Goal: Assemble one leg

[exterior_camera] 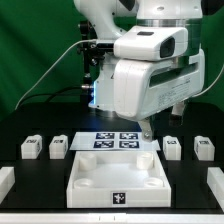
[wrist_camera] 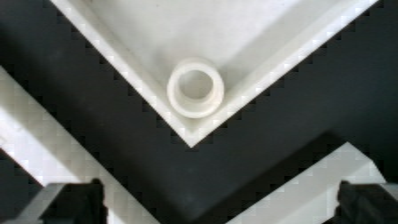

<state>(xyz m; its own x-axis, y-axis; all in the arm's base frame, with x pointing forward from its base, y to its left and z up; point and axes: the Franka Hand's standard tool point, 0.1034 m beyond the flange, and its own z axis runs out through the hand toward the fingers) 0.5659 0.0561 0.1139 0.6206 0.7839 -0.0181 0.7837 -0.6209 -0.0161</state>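
Black surface [exterior_camera: 40,195] in the exterior view, with a white robot arm [exterior_camera: 150,60] filling the upper right of the frame. Four small white tagged blocks standing in a row across the middle, each apart from the next and touched by nothing: far-left leg [exterior_camera: 32,148] and inner-left leg [exterior_camera: 58,147] at the exterior view's left, inner-right leg [exterior_camera: 172,147] and far-right leg [exterior_camera: 203,148] at its right. Between the two pairs, the marker board [exterior_camera: 118,140]. Just in front of it, at lower centre, a large white panel [exterior_camera: 118,170]. Fingers [exterior_camera: 147,127] hanging near the board's right edge. In the wrist view, fingers [wrist_camera: 71,205] spread wide with nothing between them, above a panel corner and its round socket [wrist_camera: 196,88].
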